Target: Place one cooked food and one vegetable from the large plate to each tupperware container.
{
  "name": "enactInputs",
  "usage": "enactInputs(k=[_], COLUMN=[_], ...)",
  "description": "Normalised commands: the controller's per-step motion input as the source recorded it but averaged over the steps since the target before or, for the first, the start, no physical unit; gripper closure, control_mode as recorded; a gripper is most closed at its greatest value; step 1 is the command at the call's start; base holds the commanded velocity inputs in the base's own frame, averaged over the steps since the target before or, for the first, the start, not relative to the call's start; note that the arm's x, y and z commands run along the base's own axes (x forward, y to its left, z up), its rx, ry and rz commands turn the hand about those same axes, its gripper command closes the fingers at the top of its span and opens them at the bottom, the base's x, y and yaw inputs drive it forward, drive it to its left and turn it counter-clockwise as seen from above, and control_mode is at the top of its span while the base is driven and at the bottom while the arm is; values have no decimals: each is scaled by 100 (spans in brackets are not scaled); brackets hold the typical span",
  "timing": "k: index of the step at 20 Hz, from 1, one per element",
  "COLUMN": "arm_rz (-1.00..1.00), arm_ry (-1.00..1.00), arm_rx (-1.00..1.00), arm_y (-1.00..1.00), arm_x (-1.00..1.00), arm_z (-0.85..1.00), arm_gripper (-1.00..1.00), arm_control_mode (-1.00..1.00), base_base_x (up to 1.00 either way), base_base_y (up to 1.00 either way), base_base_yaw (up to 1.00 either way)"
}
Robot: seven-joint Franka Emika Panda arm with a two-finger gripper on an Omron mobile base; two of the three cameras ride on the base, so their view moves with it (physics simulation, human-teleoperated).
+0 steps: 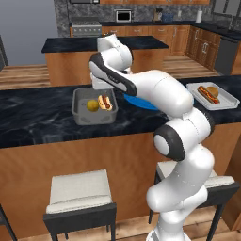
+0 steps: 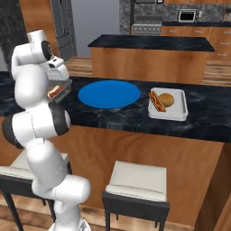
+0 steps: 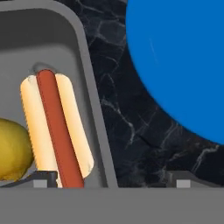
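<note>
Two hot dogs, red sausages in pale buns: one lies in the deep grey tub beside a yellow-olive ball, the other in the pale tray touching a golden-brown ball. The blue plate sits between both containers on the worktop; the gripper hangs released over the tub's rim.

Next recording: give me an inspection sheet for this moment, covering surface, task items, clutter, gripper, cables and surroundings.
Surface: dark marbled counter, wood-fronted.
Blue plate: bare, no food on it.
Grey tub: holds a hot dog and a yellow-olive ball, side by side.
White tray: holds the other hot dog and a golden-brown ball.
Clutter: nothing seen.
Gripper: open, empty, above the tub's wall; one fingertip over the tub by the hot dog, the other over the counter.
Cables: nothing seen.
Surroundings: second island behind, stove and microwave at the back wall, stools below the counter.
</note>
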Motion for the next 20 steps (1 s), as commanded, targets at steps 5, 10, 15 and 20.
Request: enactInputs(k=[5, 10, 15, 20], arm_rz=[0, 2, 15, 4], arm_ry=[-10, -16, -1, 11], arm_rx=[1, 9, 17, 22], arm_y=[-100, -100, -91, -44], arm_x=[-67, -56, -2, 13], arm_z=[1, 9, -4, -5], arm_gripper=[-100, -100, -100, -100], arm_control_mode=[-100, -100, -100, -100], base_base_x=[0, 0, 0, 0], base_base_y=[0, 0, 0, 0], base_base_yaw=[0, 0, 0, 0])
